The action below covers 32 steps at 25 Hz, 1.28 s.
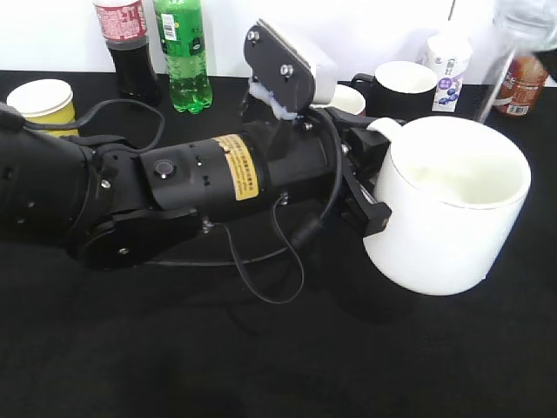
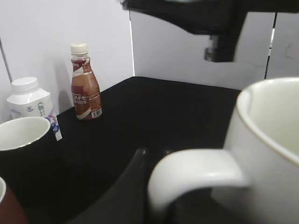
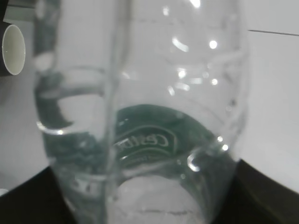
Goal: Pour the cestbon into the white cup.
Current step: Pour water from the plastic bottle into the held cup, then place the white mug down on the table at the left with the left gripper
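Exterior view showed the left gripper clamped on the white cup by its handle, mouth up. The water bottle filled the right wrist view; the right gripper's state could not be told. A blurred clear shape hung above and right of the cup.

Black table: cola bottle and green soda bottle at eleven o'clock, yellow cup at ten.

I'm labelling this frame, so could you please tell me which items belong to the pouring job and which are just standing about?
In use:
clear plastic cestbon bottle
large white ceramic cup
left gripper

Standing about:
green soda bottle
dark cola bottle
yellow paper cup
black mug
brown coffee bottle
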### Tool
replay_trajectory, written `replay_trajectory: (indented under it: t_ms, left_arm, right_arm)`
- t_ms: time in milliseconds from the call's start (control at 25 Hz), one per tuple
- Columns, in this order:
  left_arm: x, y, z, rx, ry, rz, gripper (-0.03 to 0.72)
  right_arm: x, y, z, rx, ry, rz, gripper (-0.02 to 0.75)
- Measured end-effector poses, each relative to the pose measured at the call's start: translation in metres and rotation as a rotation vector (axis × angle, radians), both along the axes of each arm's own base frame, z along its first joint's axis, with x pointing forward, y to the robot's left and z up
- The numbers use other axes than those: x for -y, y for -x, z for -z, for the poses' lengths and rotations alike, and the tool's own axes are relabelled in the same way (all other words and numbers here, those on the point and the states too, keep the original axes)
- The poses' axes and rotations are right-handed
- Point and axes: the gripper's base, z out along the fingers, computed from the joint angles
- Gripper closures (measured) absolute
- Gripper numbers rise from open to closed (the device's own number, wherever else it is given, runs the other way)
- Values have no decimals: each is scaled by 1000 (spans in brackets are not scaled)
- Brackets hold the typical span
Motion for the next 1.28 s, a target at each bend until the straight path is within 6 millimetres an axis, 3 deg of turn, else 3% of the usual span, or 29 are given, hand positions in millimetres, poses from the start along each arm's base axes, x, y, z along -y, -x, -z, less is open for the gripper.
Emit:
replay_trajectory:
  t_ms: [120,200,280,360,440,560,760,840,1040,1160,1280]
  left_arm:
    - [-3,-4,-3,1,35,-19,642]
    - [-13,-16,-4,5,39,-59,642]
    - [-32,-34,-11,7,36,-138,642]
    - [-59,-49,-23,19,36,-226,642]
    - [-92,-58,-28,23,36,-317,643]
    - [-141,-69,-20,-7,8,-458,643]
    - [-183,-90,-7,-3,-16,-618,643]
    - [-186,-99,8,13,-1,-652,643]
    - [-184,-128,77,-40,-14,-730,643]
    - [-177,-152,98,-37,-11,-731,643]
    - [-175,-159,107,-33,6,-732,633]
  right_arm:
    - [-3,3,4,-292,-220,-88,247]
    - [-3,2,6,-553,-464,-108,247]
    - [1,-2,11,-801,-689,-65,247]
    - [4,-4,14,-925,-814,-23,247]
    - [7,-7,18,-961,-844,43,248]
    - [13,-11,22,-969,-874,142,248]
    - [16,-13,24,-971,-894,181,248]
    - [17,-16,30,-993,-900,193,248]
    - [19,-20,32,-998,-962,209,248]
    - [20,-21,32,-997,-969,210,248]
    - [20,-21,32,-997,-970,210,248]
